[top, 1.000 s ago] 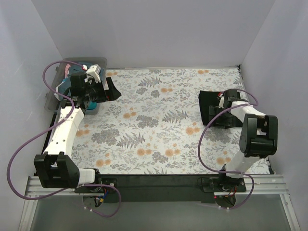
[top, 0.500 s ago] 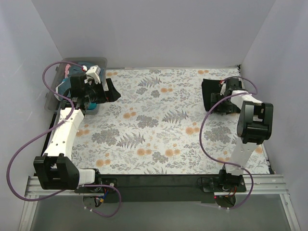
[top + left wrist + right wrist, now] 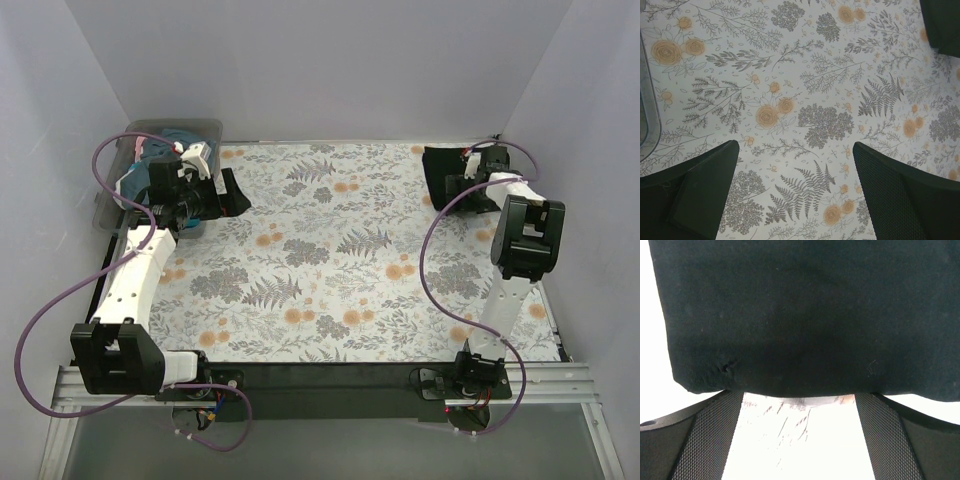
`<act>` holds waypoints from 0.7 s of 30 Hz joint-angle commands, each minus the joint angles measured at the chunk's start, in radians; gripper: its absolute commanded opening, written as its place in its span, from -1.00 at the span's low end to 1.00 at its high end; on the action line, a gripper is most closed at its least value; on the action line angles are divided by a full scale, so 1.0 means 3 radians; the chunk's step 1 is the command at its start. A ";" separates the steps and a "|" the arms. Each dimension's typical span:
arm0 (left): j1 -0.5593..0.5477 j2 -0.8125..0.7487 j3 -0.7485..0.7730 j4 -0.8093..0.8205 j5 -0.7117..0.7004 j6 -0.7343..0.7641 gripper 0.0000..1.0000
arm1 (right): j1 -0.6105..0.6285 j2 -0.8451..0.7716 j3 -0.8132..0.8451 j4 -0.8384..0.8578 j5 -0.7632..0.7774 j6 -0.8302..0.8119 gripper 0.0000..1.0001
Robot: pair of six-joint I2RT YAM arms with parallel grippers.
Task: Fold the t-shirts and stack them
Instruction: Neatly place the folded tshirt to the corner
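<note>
Note the folded black t-shirt (image 3: 438,168) at the counter's (image 3: 330,250) far right corner, just ahead of the right fingers (image 3: 695,440), spread wide on nothing. Probably squaring it as the stack base: nudge gently, keeping edges flat. Ready the left fingers (image 3: 695,200), also apart, beside the bin (image 3: 205,128) for 1 more shirt.

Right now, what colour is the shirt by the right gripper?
The t-shirt is solid black, clearest in the right wrist view.
</note>
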 commanded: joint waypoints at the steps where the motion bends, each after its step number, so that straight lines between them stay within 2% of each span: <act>1: -0.0006 -0.0115 -0.0042 0.0007 -0.0051 0.0057 0.96 | -0.0015 0.0376 0.0089 -0.0170 -0.0256 -0.0142 0.97; 8: -0.0006 -0.0038 -0.0016 0.0017 -0.0041 0.0062 0.96 | -0.0015 0.0566 0.0447 -0.0303 -0.0241 -0.0203 0.97; 21: -0.0006 0.0075 0.0014 0.0022 -0.0010 0.0052 0.96 | -0.0015 0.0729 0.0693 -0.0365 -0.0322 -0.0091 0.97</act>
